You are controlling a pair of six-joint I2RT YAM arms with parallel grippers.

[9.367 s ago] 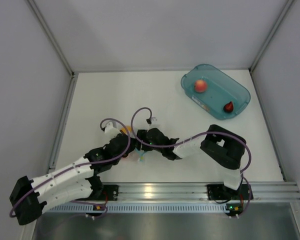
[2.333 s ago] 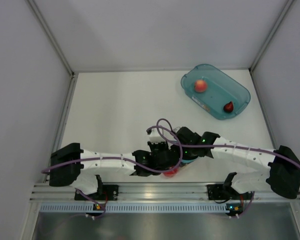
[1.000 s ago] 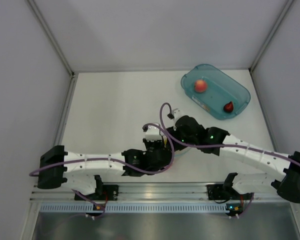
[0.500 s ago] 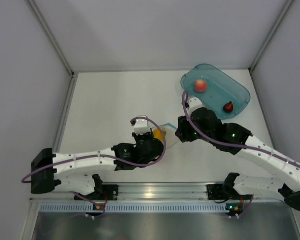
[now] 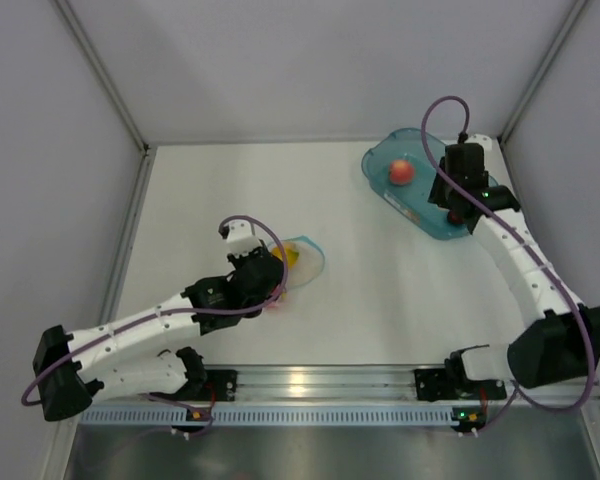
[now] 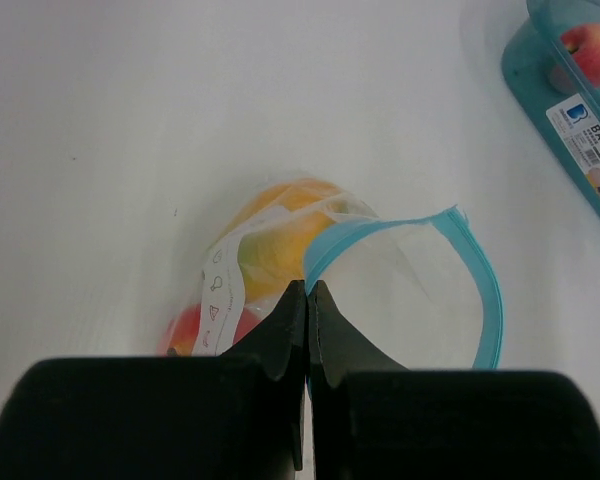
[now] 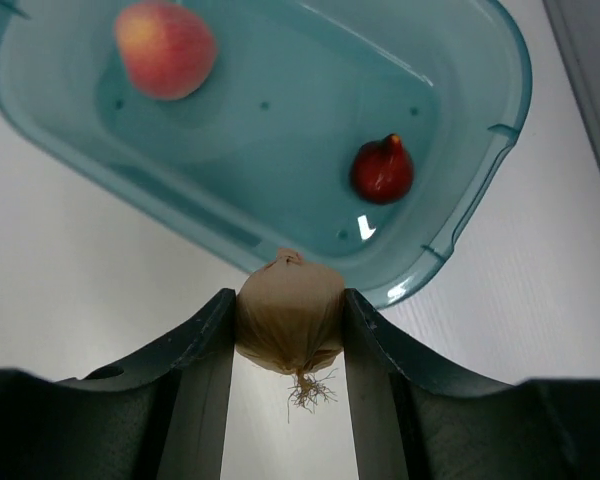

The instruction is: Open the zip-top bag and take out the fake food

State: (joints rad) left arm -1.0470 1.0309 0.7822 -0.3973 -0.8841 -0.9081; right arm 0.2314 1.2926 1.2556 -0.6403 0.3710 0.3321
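So around my right gripper (image 7: 290, 308) it's basically all tub (image 7: 460, 190). It's a teal see-through plastic basin with rounded corners, parked at the far right corner of the white table (image 5: 220, 190), well apart from the bag. Inside there's a pinkish peach ball (image 7: 165, 48) at one end and a small dark red piece (image 7: 383, 170) with a pointy tip at the other, not touching each other. From the top camera my own right arm covers the dark red one.

My right fingers are clamped on a tan bulb-shaped piece (image 7: 288, 330) with matte skin and little root hairs dangling off the bottom. In the wrist view it hangs right at the tub's near rim. Can't tell how high above it.

Over on the other side, my left gripper (image 6: 307, 300) is pinched tight on the zip-top bag (image 6: 380, 270), fingers meeting on the teal zip strip. The bag is held up by its rim left of the middle. It's clear crinkly plastic with a white printed patch, and its mouth gapes in a wide teal loop. A smooth yellow-orange mango (image 6: 285, 225) and a red ball (image 6: 185, 328) sit inside, the ball partly hidden behind my finger. A white label (image 6: 590, 125) reading BASIN shows on the tub's side.
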